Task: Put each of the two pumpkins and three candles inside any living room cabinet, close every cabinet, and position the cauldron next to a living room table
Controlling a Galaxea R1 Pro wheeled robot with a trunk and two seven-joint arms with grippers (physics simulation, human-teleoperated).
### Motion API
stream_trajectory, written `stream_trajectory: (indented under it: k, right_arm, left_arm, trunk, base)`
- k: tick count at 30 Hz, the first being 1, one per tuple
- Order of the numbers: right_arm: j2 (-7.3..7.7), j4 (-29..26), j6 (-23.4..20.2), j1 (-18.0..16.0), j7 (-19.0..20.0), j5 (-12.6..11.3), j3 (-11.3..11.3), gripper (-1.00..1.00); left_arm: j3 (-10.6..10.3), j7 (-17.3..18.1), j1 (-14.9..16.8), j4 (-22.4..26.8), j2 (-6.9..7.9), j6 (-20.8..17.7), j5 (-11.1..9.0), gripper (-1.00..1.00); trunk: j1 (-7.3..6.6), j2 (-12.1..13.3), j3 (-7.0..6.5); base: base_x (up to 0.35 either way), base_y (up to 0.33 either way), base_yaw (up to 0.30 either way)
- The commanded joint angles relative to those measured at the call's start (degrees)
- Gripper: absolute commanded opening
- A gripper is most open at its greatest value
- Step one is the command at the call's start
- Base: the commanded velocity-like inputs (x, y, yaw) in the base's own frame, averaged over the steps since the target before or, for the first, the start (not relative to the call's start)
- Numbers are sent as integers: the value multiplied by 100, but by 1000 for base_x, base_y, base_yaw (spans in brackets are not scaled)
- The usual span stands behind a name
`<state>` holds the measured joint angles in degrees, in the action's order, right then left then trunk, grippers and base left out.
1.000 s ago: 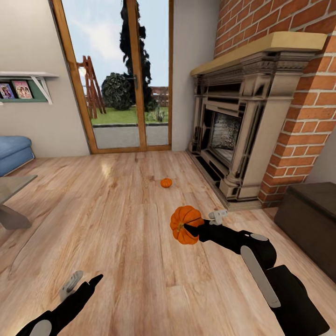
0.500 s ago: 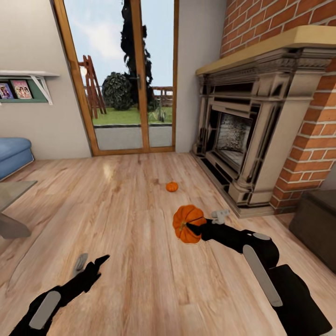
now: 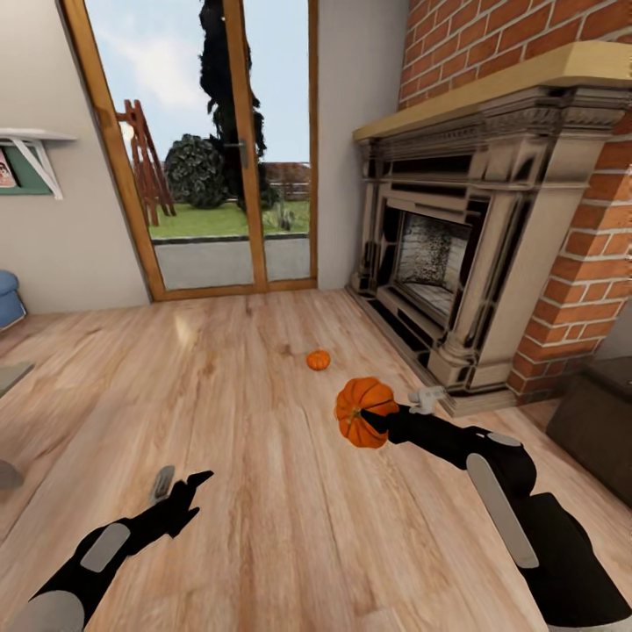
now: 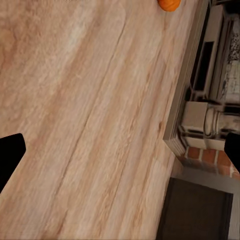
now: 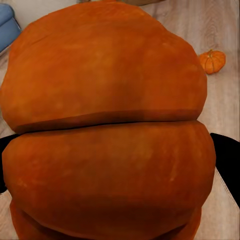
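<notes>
1. Right end effector (image 3: 379, 424) was clamped on a squat, ribbed, bright-orange pumpkin (image 3: 363, 411), carried in the air above the light wooden plank floor (image 3: 263, 421). In the right wrist view that held pumpkin (image 5: 107, 130) sat between the black fingers (image 5: 227, 160), one on each flank.
2. A second small orange pumpkin with a short stem (image 3: 318, 360) lay on the floor, well beyond the held one and near the hearth of the grey-beige stone fireplace (image 3: 456, 263). It also appeared in the right wrist view (image 5: 212, 61) and in the left wrist view (image 4: 169, 4).
3. Left end effector (image 3: 180, 488) was spread wide with nothing between its fingers, hovering low over the floor. Black fingertips (image 4: 10, 155) stood far apart in the left wrist view.
4. Dark-brown low wooden cabinet (image 3: 601, 421) stood at the right edge of the head view, beside the red brick chimney wall (image 3: 597, 254). Drawer fronts were not visible enough to tell open or closed; contents not visible.
5. Wood-framed glass patio door (image 3: 219, 149) at the back wall, garden behind it.
</notes>
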<state>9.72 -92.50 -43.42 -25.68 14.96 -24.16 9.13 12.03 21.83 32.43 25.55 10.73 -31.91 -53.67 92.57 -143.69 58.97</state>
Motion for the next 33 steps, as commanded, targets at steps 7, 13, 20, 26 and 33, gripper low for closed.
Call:
stream_trajectory:
  k: [7, 13, 20, 26, 33]
  right_arm:
    - [-5, -5, -34, 0, 16, -23, -15, -100]
    - [-12, -5, -35, 9, 16, -27, -9, -100]
    - [-6, -5, -30, 10, 16, -20, -10, -100]
    - [-5, -5, -30, 6, 16, -20, -15, -100]
    - [1, -5, -34, 0, 16, -19, -17, -100]
  left_arm:
    - [16, 63, 13, -99, -37, 203, -15, 100]
    - [16, 131, -4, -110, -55, 372, 217, 100]
    - [17, 487, -8, -118, -60, 403, 608, 100]
    - [19, 511, -9, -120, -68, 405, 712, 100]
    - [14, 940, -156, -42, -51, 510, 720, 100]
  trunk:
    - [1, -2, 5]
    - [1, -2, 5]
    - [1, -2, 5]
    - [1, -2, 5]
    - [1, -2, 5]
  base:
    - [261, 223, -259]
    - [254, 247, -264]
    - [245, 260, -158]
    - [244, 261, -17]
    - [244, 260, -2]
